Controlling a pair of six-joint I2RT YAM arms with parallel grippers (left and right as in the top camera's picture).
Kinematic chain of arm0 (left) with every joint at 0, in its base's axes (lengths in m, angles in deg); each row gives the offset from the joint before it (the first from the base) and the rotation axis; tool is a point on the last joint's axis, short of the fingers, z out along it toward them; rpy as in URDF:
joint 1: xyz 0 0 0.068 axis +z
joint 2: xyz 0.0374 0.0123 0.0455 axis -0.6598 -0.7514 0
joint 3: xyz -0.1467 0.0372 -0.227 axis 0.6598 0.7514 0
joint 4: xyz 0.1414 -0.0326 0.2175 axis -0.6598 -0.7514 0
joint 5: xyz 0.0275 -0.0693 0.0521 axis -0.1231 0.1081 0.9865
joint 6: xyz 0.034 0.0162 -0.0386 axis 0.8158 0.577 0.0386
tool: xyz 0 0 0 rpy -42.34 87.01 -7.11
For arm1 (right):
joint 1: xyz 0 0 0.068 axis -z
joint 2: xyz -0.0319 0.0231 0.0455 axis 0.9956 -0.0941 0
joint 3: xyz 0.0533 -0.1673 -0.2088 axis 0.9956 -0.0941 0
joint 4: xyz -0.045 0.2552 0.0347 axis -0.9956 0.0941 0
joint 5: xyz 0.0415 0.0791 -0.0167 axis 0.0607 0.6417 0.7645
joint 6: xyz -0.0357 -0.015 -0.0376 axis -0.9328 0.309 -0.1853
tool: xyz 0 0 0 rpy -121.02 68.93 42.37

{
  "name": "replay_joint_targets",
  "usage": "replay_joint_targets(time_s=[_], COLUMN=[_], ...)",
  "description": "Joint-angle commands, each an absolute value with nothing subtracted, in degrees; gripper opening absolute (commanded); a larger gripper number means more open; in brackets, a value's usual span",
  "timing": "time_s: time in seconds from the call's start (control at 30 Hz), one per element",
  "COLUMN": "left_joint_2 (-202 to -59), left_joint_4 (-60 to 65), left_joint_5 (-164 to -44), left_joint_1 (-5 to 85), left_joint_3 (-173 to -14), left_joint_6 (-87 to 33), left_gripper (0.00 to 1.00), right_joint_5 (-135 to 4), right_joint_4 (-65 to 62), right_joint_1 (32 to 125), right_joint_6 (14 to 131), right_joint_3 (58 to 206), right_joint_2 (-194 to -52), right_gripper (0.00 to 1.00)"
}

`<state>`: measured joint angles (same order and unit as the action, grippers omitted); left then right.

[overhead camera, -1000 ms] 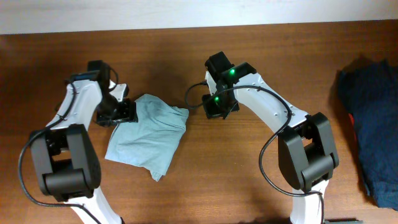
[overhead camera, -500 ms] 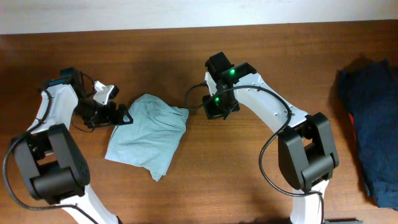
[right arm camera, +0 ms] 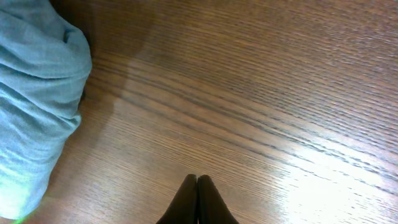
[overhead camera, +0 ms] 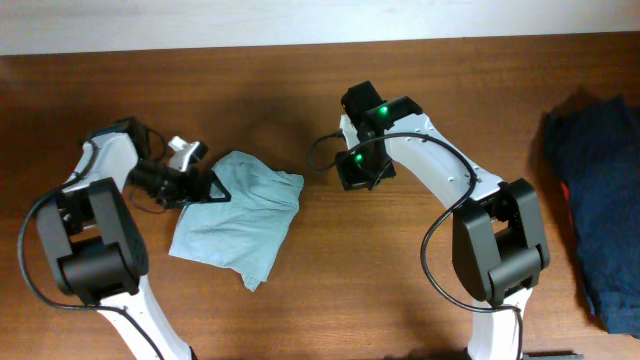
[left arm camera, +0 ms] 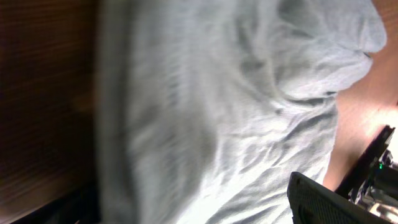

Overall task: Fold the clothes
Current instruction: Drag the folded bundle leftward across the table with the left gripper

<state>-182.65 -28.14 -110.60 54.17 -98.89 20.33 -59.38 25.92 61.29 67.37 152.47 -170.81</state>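
Note:
The clothes, one pale grey-blue T-shirt (overhead camera: pixel 240 215), lie folded and wrinkled on the wooden table left of centre. My left gripper (overhead camera: pixel 216 188) stands open at the shirt's upper left edge. In the left wrist view the shirt (left arm camera: pixel 236 112) fills the middle of the frame, and one dark fingertip (left arm camera: pixel 314 199) shows at the lower right with cloth spread between the jaws. My right gripper (overhead camera: pixel 352 178) is shut and empty, a short way right of the shirt. In the right wrist view its closed fingertips (right arm camera: pixel 198 186) hover over bare wood, with the shirt (right arm camera: pixel 34 93) at the left.
A dark navy garment (overhead camera: pixel 600 210) with a red patch (overhead camera: pixel 568 200) lies at the table's right edge. A black cable (overhead camera: pixel 322 150) loops beside the right arm. Bare wood (overhead camera: pixel 400 280) lies between the shirt and the navy garment.
The left arm turned while staying at the shirt's edge, its jaws opening wider. The right arm shifted slightly right and stayed shut.

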Motion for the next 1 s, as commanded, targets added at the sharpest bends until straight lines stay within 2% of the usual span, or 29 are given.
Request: replay_joint_targets(time_s=[0.0,0.13,0.17,0.2,0.23,0.47,0.73,0.97], left_joint_2=[-186.5,-188.05,-188.92,-190.41,-191.61,-193.34,-193.21,-191.59], left_joint_4=[-27.9,-26.83,-26.61,-26.5,-26.44,-27.95,-34.85,-34.24], left_joint_5=[-105.59,-102.88,-102.93,-103.15,-103.69,-112.81,-129.16,-129.0], left_joint_1=[49.45,45.84,45.23,44.38,43.88,42.94,48.4,54.72], left_joint_3=[-97.86,-97.86,-97.86,-97.86,-97.86,-98.1,-106.21,-112.29], left_joint_6=[22.06,19.42,19.26,18.28,17.54,17.6,17.58,16.18], left_gripper=[0.81,0.66,0.59,0.45,0.38,0.01,0.0,0.01], right_joint_5=[-60.26,-60.28,-60.26,-60.28,-60.28,-60.28,-60.3,-60.52], right_joint_4=[26.03,26.49,26.6,26.71,26.84,26.91,27.58,28.13], right_joint_1=[61.86,61.86,61.86,61.86,61.86,61.86,61.86,61.86], right_joint_6=[66.65,66.65,66.65,66.63,66.63,66.63,66.63,66.6], right_joint_3=[153.19,153.19,153.19,153.19,153.19,153.19,153.19,153.19], right_joint_2=[-169.42,-169.42,-169.42,-169.42,-169.42,-169.42,-169.42,-169.42], right_gripper=[0.04,0.04,0.04,0.04,0.04,0.04,0.04,0.04])
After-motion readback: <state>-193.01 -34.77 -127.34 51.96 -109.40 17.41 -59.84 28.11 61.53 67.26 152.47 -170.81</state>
